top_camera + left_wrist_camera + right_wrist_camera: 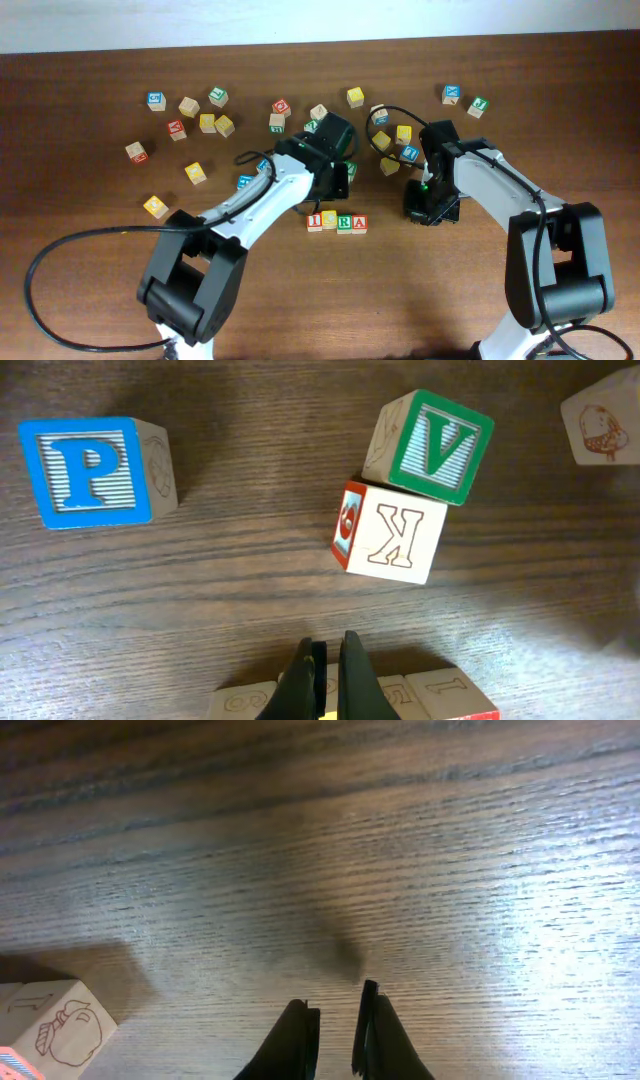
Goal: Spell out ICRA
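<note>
Four light-wood cubes stand side by side near the table's middle and read I (314, 221), C (329, 221), R (344, 222), A (359, 222). My left gripper (333, 198) hangs just behind this row, over the C cube. In the left wrist view its fingers (325, 660) are shut with nothing held, and the row's engraved back faces (450, 693) show beneath them. My right gripper (431, 211) rests low over bare wood to the right of the row. Its jaws (335, 1020) are shut to a thin slit and hold nothing.
A blue P cube (90, 470), a green V cube (440, 448) and a K cube (395, 532) lie just beyond the left gripper. Several loose cubes are scattered across the back of the table (205, 122). A cube with a line drawing (55, 1025) sits left of the right gripper.
</note>
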